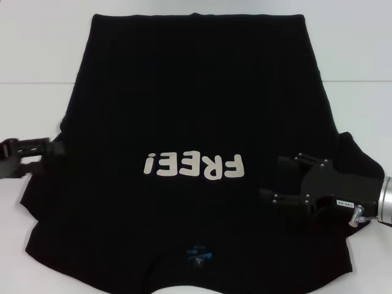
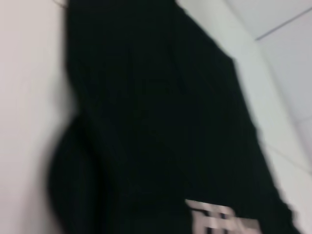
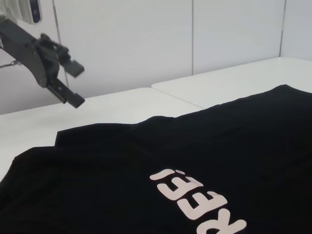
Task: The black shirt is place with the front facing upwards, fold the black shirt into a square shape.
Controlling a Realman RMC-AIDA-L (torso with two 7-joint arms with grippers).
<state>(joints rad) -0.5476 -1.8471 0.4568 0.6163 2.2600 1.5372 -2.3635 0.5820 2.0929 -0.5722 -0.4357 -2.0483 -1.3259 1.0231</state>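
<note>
The black shirt (image 1: 196, 104) lies spread on the white table, front up, its cream "FREE!" lettering (image 1: 195, 165) upside down to me and the small blue neck label (image 1: 201, 253) near the front edge. My left gripper (image 1: 52, 154) hovers at the shirt's left edge by the sleeve, open and holding nothing. The right wrist view shows the left gripper (image 3: 77, 85) above the table beyond the shirt (image 3: 185, 161). My right gripper (image 1: 277, 179) is open just above the shirt's right side, close to the bunched right sleeve (image 1: 358, 156). The left wrist view shows the shirt (image 2: 156, 122) and the white table around it.
The white table (image 1: 37, 49) shows bare on both sides of the shirt, with a seam (image 1: 361, 82) running across it. A pale panelled wall (image 3: 146, 39) stands behind the table's left side. The shirt's collar end reaches the table's near edge.
</note>
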